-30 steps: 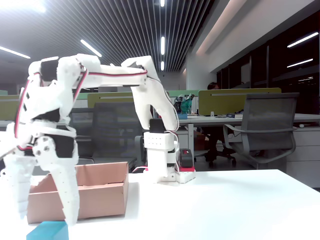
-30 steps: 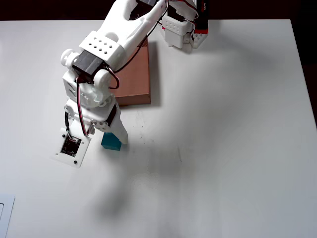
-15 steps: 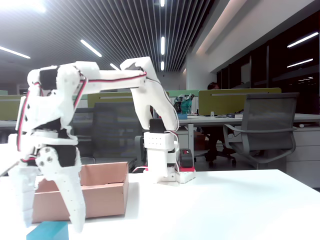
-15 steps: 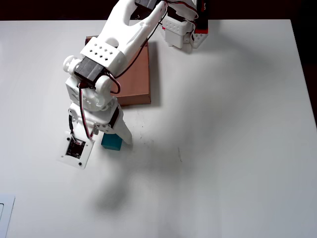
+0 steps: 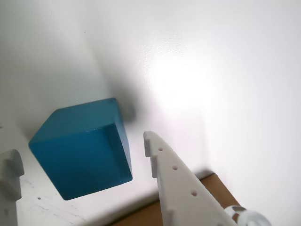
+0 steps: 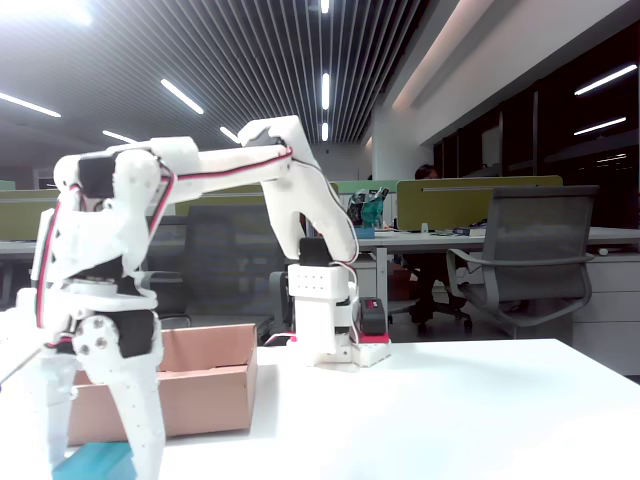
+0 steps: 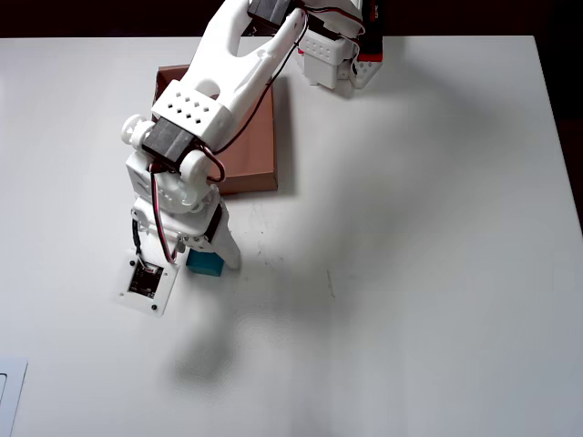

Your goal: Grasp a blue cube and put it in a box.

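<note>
The blue cube (image 5: pixel 82 148) rests on the white table, a short way in front of the box (image 7: pixel 257 150). My gripper (image 5: pixel 80 149) is open and low over the table, with one finger on each side of the cube. In the wrist view a narrow gap shows between the right finger (image 5: pixel 171 181) and the cube's face. The fixed view shows the gripper (image 6: pixel 100 462) straddling the cube (image 6: pixel 92 464), fingertips near the table, with the box (image 6: pixel 205 395) behind. From overhead, the wrist hides most of the gripper (image 7: pixel 202 262), and the cube (image 7: pixel 206 265) peeks out beside one finger.
The arm's base (image 7: pixel 332 56) stands at the table's far edge, right of the box. A white flat object (image 7: pixel 9 393) lies at the near left corner. An office chair (image 6: pixel 525 255) and desks stand beyond the table.
The gripper has come down and shifted slightly, so its fingers now stand on either side of the cube. The cube and box have not moved.
</note>
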Robot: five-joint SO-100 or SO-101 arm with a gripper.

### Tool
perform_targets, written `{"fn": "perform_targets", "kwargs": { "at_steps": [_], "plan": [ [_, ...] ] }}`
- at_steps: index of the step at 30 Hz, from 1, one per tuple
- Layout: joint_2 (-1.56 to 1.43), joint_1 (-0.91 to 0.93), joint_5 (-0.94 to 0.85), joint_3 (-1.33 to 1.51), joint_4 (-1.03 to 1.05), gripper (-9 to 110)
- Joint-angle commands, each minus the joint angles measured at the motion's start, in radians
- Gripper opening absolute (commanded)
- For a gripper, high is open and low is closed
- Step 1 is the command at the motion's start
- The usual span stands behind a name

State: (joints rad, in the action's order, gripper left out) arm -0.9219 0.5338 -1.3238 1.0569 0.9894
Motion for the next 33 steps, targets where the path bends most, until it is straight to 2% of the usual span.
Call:
{"fn": "perform_targets", "kwargs": {
  "at_steps": [1, 18, 22, 33],
  "plan": [
    [-0.011, -0.011, 0.000, -0.003, -0.011, 32],
    [-0.017, -0.015, 0.011, 0.011, -0.011, 19],
    [-0.017, -0.017, 0.014, 0.011, -0.012, 13],
    [-0.017, -0.018, 0.023, 0.009, -0.021, 11]
  ]
}}
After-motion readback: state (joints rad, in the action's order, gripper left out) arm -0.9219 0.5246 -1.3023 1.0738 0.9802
